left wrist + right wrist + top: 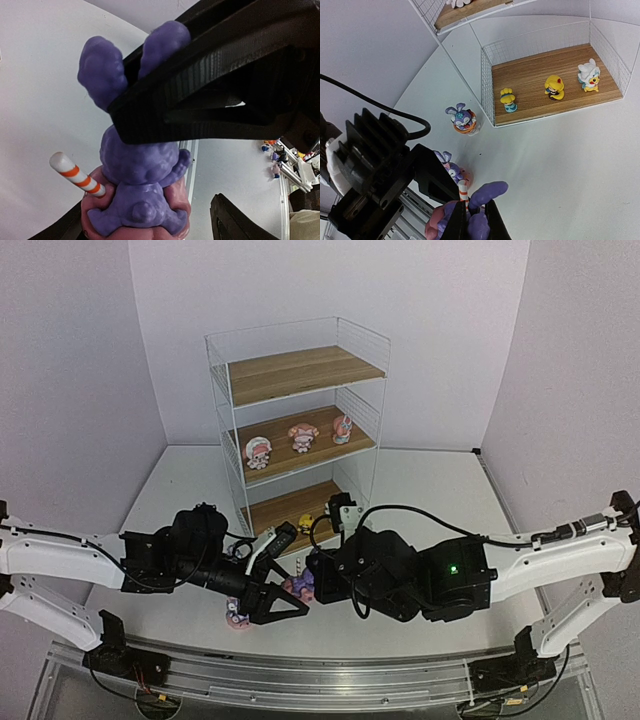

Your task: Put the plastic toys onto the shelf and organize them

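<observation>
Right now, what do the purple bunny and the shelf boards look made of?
The bunny: likely moulded plastic or vinyl, matte, with pebbled fur texture and soft highlights. The boards: wood or wood-look laminate, satin brown; grain streaks show, but real wood cannot be told.

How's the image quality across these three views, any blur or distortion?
Top external view: wide-angle bending of the shelf, with even light. Left wrist view: the purple bunny fills the frame and looks slightly soft. Right wrist view: the yellow figurines are sharp, while that bunny's ears are blurry up close.
</observation>
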`<state>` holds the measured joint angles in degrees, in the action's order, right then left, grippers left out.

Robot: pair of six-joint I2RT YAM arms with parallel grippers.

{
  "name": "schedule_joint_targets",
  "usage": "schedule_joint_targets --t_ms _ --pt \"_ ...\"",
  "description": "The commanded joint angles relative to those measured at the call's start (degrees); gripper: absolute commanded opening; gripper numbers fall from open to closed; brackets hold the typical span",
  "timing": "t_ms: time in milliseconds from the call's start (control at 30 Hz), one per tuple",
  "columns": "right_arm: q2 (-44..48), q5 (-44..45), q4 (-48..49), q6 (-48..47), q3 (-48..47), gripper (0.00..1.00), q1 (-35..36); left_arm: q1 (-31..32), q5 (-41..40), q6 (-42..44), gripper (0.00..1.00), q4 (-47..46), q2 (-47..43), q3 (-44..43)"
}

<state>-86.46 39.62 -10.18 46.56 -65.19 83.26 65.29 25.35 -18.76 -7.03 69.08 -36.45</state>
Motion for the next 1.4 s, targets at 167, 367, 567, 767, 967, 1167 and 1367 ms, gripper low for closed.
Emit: schedule_joint_targets --t_ms 167,367,567,767,967,1167,1367 --pt "0.61 -0.86 2.45 0.20 -2.56 0.00 -0.22 0.33 0.77 0.73 0.60 -3.89 0.36 -3.36" --pt "0.85 -1.52 2.45 0.16 -2.03 0.00 -0.21 0.37 1.42 0.75 0.48 -4.99 0.86 -3.63" --pt "1.80 -3.12 2.45 -1.48 -1.36 0.22 -0.21 0.37 3.51 1.18 0.32 -6.68 1.11 -3.56" --pt "5.47 -9.50 2.67 -9.08 0.29 0.55 -0.23 0.34 7.43 1.02 0.19 -10.22 -0.58 -1.52" --pt "13.52 -26.73 3.38 -21.37 3.18 0.72 -0.23 0.37 11.72 0.23 0.15 -12.93 -1.94 0.31" --pt "21.03 -35.73 3.74 -26.32 7.81 0.78 -0.22 0.37 19.21 -0.52 0.13 -17.77 -2.29 1.46" --pt "23.76 -36.96 5.60 -26.73 10.58 0.80 -0.21 0.37 22.13 -0.55 0.13 -20.04 -3.32 1.87"
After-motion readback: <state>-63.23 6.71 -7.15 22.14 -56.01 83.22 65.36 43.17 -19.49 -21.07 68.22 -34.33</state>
